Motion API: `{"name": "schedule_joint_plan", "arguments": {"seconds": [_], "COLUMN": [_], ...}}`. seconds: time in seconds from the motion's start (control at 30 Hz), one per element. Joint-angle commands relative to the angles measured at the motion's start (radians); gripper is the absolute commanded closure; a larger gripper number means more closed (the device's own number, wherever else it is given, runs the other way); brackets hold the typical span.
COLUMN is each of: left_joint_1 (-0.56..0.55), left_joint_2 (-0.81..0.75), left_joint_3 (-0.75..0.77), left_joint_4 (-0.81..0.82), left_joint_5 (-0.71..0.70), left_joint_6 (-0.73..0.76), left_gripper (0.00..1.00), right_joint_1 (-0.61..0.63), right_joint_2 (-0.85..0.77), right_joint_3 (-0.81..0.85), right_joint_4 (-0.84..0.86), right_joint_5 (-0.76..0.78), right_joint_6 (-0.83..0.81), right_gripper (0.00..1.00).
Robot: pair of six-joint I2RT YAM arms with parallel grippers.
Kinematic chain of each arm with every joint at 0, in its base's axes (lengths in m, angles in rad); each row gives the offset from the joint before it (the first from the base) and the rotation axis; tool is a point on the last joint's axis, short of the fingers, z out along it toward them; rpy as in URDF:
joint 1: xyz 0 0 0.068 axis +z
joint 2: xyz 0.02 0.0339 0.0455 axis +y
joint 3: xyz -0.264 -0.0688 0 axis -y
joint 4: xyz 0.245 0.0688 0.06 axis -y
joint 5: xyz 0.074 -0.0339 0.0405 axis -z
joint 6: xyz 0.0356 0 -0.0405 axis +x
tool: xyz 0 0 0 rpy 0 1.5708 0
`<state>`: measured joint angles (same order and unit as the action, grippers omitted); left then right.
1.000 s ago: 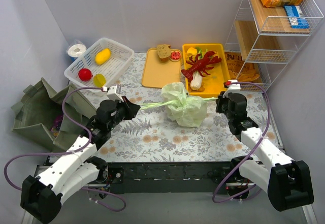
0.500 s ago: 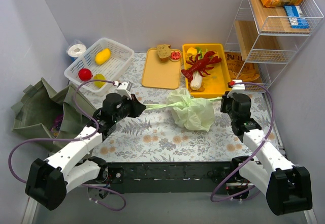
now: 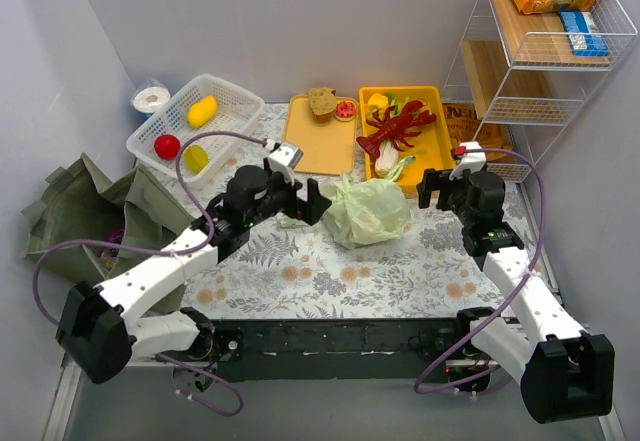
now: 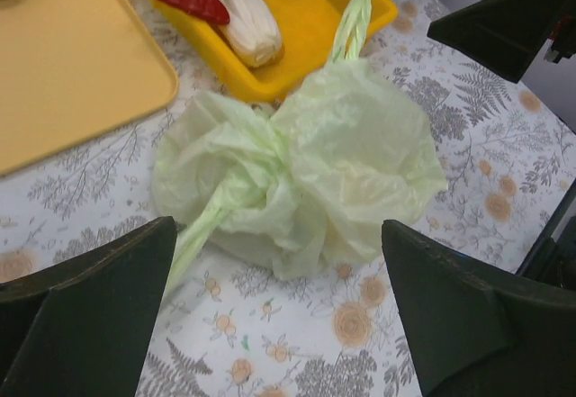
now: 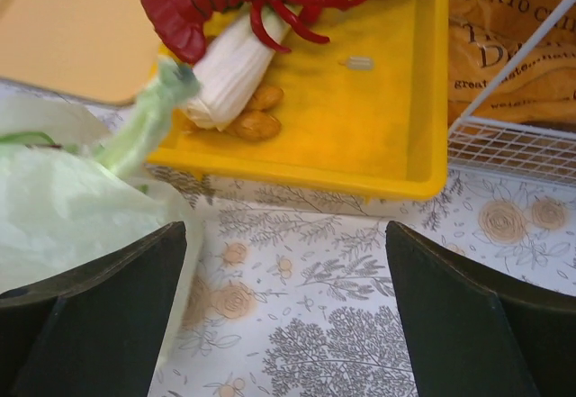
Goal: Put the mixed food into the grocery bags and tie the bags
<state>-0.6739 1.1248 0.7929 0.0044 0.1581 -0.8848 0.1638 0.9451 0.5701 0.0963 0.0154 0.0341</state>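
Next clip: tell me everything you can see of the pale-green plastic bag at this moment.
The plastic bag is thin, crinkly, translucent pale green, bunched into a rounded bundle and cinched by a knot. It lies on the flowered table just in front of the yellow tray. Two twisted handle ends stick out: one trails over the table toward the left arm, the other leans onto the tray's rim. Its contents are hidden. The left arm's open fingers flank it without gripping.

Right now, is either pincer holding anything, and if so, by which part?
Nothing is held. The left pincer and the right pincer both stand open, and the twisted handles of the bag lie free.
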Motion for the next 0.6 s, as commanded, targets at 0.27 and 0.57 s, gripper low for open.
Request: {"name": "schedule_joint_plan", "arguments": {"seconds": [0.27, 0.57], "left_joint_1": [-0.112, -0.112], "left_joint_2": [0.438, 0.451], "left_joint_3": [0.322, 0.295], "left_joint_4": [0.005, 0.129], "left_joint_5": [-0.035, -0.1], "left_joint_6": [-0.039, 0.032], "left_gripper": [0.02, 0.02], "right_joint_1": [-0.001, -0.003], "right_joint_2": [-0.072, -0.129], "right_joint_3": [0.163, 0.113], "right_joint_4": [-0.058, -0.035], "right_joint_5": [-0.095, -0.147], "right_joint_6": [0.119, 0.07], "right_gripper": [0.02, 0.01]}}
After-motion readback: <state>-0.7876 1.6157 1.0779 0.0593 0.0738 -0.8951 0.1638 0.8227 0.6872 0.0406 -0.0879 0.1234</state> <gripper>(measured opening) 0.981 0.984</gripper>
